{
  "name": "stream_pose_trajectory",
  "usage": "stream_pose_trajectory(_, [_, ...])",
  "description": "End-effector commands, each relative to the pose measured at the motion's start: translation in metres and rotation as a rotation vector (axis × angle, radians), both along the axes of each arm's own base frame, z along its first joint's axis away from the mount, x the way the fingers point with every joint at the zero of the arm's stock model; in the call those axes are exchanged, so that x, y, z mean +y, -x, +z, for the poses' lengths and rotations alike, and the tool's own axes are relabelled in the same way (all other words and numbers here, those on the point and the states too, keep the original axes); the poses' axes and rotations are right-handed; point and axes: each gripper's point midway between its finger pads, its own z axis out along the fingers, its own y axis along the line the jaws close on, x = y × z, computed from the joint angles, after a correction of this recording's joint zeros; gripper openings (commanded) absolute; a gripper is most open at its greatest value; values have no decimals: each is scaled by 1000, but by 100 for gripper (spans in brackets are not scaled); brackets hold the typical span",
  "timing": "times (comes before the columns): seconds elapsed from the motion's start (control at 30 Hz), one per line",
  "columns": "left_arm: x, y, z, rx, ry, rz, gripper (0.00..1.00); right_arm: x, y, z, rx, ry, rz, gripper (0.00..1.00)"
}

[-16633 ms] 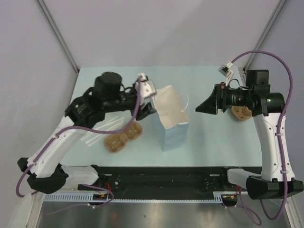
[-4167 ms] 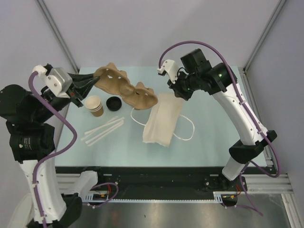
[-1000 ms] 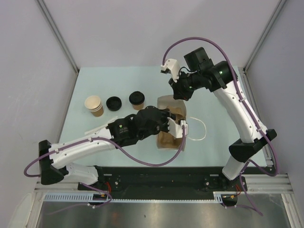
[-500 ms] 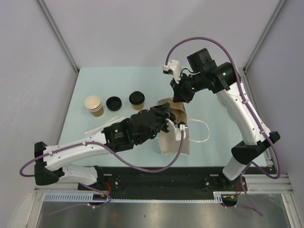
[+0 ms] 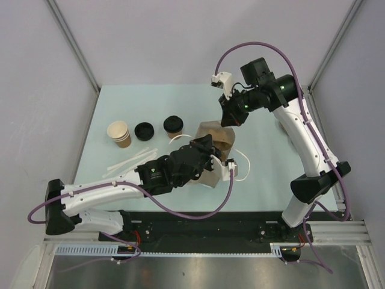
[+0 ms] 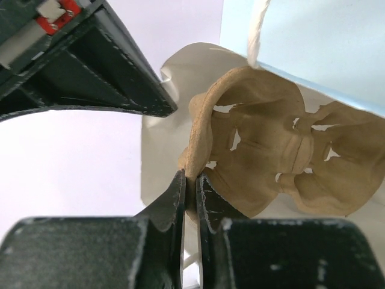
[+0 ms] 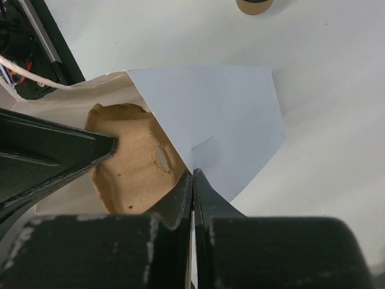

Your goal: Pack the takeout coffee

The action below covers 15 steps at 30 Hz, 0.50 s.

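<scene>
The left tool (image 6: 190, 194) is clamped on the raised rim of the moulded-pulp cup carrier (image 6: 283, 162). Its two fingers press on opposite faces of the tan wall, with only the pulp between them. The gripped part of the carrier sits within the open mouth of the paper bag (image 7: 222, 114), whose white inner wall shows behind it. The right tool (image 7: 192, 180) has its jaws closed together on the upper edge of the bag, at the far side of the opening, and holds that edge up. A white cord handle (image 5: 242, 164) hangs from the bag on its right side. In the top external view the bag rests near the middle of the worktop (image 5: 277, 174), between the two arms. The takeout coffee (image 5: 173, 125) stands upright on the worktop, lid on, just left of the bag's far end and apart from both tools. A loose black lid (image 5: 144, 130) lies to its left, followed by a stack of unlidded cups (image 5: 119, 133). Several white sticks (image 5: 127, 162) lie nearer the arm bases, beside the left arm.
</scene>
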Motion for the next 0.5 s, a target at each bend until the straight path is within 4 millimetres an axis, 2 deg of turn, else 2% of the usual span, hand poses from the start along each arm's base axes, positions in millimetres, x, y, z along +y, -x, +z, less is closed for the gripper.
stream_pose_trajectory(0.0, [3, -4, -6, 11, 49, 22, 0, 0, 17, -5, 87, 0, 25, 0])
stream_pose_trajectory(0.13, [4, -5, -12, 34, 68, 7, 0, 2, 17, -5, 85, -4, 36, 0])
stream_pose_trajectory(0.47, [6, -9, -40, 169, 45, -26, 0, 5, 17, -4, 79, -11, 68, 0])
